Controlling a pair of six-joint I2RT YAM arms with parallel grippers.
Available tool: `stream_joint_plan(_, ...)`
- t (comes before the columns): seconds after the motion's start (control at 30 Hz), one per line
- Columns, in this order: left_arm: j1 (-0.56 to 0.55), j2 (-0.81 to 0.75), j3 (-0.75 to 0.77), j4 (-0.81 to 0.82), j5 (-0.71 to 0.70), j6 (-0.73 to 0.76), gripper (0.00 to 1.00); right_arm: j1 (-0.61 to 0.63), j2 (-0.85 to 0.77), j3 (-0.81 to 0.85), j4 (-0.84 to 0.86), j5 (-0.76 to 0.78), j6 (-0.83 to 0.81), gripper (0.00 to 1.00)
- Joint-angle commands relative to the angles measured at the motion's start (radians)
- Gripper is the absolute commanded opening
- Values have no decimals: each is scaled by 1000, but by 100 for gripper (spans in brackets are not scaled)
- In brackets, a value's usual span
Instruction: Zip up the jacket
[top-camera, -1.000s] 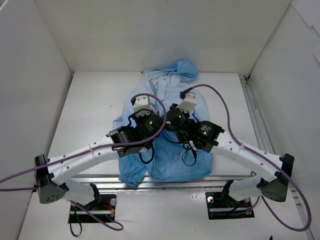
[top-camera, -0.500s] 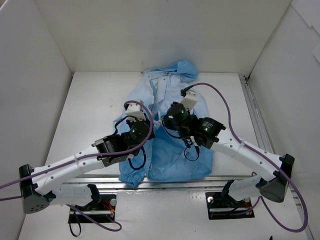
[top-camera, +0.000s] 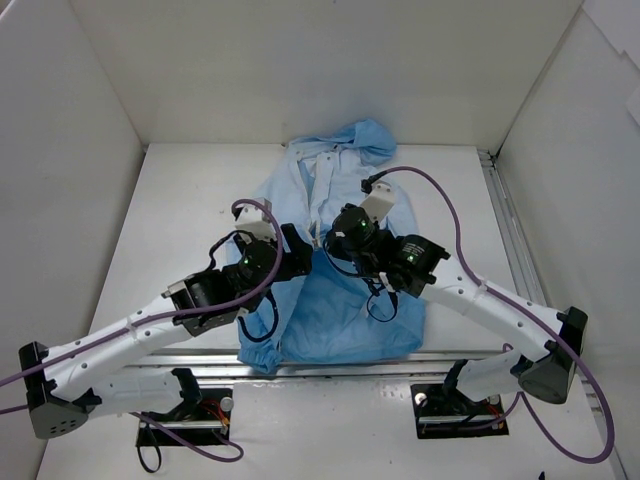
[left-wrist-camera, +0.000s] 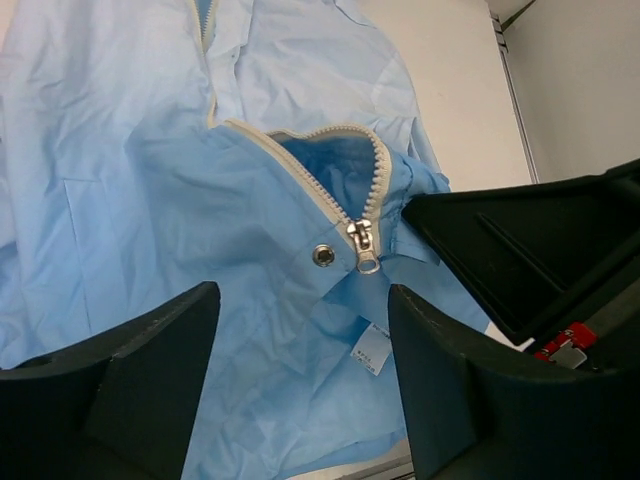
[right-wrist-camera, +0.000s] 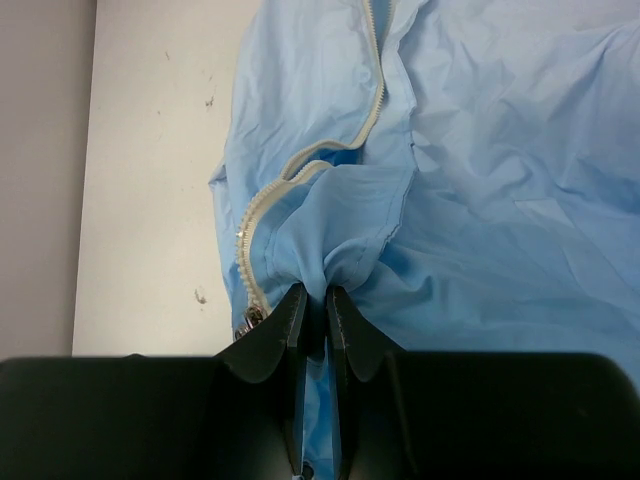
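The thin light blue hooded rain jacket (top-camera: 345, 310) is looking light, limp and slippery, best taken at the small metal zipper slider (left-wrist-camera: 362, 240). The right gripper (right-wrist-camera: 310, 305) is pinching its cloth beside the zip, and the left gripper (left-wrist-camera: 300, 340) is hovering open over the slider. The jacket is lying mid white tabletop (top-camera: 180, 200), hem at the near edge, hood pointing toward the far edge.

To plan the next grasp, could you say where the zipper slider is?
In the left wrist view, the zipper slider sits beside a snap, ahead of the left fingers.

Tag (left-wrist-camera: 372, 350) on jacket (left-wrist-camera: 130, 190): print illegible
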Motion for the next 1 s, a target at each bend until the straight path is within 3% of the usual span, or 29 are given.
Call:
stream_joint_plan(0.0,21,-44,19,-28,2,-70,65,13,-4,21,91,47,27,0)
stream_joint_plan(0.1,21,-56,36,-89,4,-133,69,20,-1,18,99,47,30,0)
stream_joint_plan(0.3,39,-70,73,-287,43,-413,73,36,-3,-10,124,39,39,0)
stream_joint_plan(0.47,59,-133,-14,-186,128,-553,75,46,-13,-27,136,33,39,0)
stream_joint_plan(0.97,202,-114,-179,80,320,-618,78,46,-76,-71,157,27,16,0)
